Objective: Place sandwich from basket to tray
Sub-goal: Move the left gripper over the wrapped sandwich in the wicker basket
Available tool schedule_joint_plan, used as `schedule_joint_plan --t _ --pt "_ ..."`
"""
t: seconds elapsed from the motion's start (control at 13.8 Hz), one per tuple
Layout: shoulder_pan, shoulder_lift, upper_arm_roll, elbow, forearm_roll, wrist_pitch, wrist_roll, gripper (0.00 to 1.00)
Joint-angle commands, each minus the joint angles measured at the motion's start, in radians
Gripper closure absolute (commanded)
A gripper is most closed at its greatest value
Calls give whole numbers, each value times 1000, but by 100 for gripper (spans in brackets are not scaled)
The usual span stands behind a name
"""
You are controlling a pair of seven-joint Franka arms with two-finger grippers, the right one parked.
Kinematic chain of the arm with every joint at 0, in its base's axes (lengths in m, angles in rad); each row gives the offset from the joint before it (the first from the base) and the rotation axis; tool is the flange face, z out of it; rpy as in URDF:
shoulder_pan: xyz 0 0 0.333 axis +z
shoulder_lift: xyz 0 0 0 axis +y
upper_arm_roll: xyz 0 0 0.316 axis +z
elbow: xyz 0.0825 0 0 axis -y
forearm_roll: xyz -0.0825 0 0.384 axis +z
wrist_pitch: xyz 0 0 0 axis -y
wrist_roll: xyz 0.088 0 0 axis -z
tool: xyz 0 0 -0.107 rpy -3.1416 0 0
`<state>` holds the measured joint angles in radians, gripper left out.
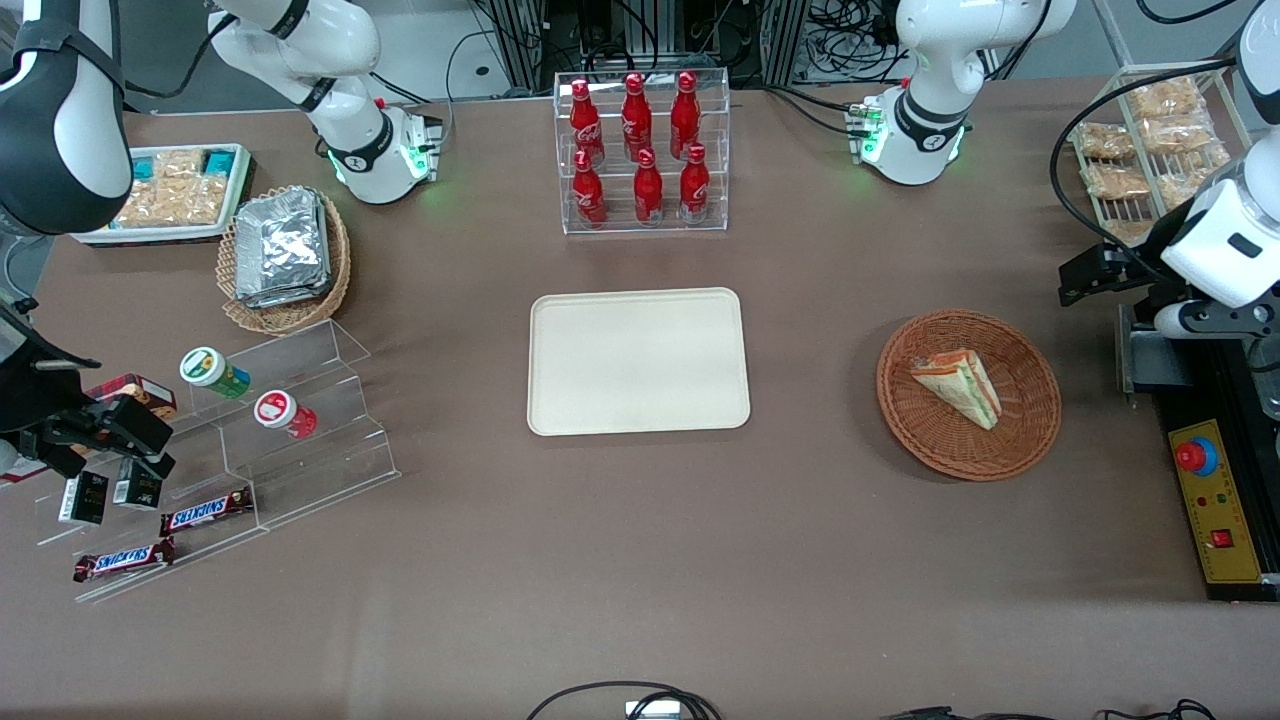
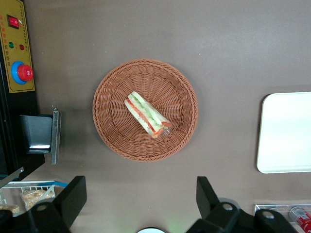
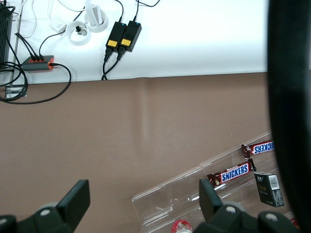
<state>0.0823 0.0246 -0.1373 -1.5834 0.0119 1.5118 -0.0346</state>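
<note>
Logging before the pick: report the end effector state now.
Left end effector: open, holding nothing, high above the basket with the sandwich.

You are looking at a brown table [image 1: 640,560] carrying everything. The cream tray [image 1: 638,362] is lying flat at its middle. The reddish-brown basket [image 1: 1030,410] is sitting toward the working arm's end, well apart from the tray. A clear rack of red bottles [image 1: 642,150] is standing farther from the front camera than the tray. Toward the parked arm's end, a tan wicker basket [image 1: 285,262] and a clear stepped stand [image 1: 300,420] are resting on the cloth. The gripper [image 2: 141,204] is hanging above the table near the basket, fingers spread.
</note>
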Motion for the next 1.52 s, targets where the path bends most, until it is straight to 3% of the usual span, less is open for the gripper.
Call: schedule_joint_plan --t 0.0,0.44,0.8,1.45 --pt "-10 0 8 10 13 -27 15 0" --pt "-9 17 13 4 20 -24 13 0" --pt "-6 0 18 -188 63 141 -14 0" --pt "1 14 42 -487 62 477 -388 0"
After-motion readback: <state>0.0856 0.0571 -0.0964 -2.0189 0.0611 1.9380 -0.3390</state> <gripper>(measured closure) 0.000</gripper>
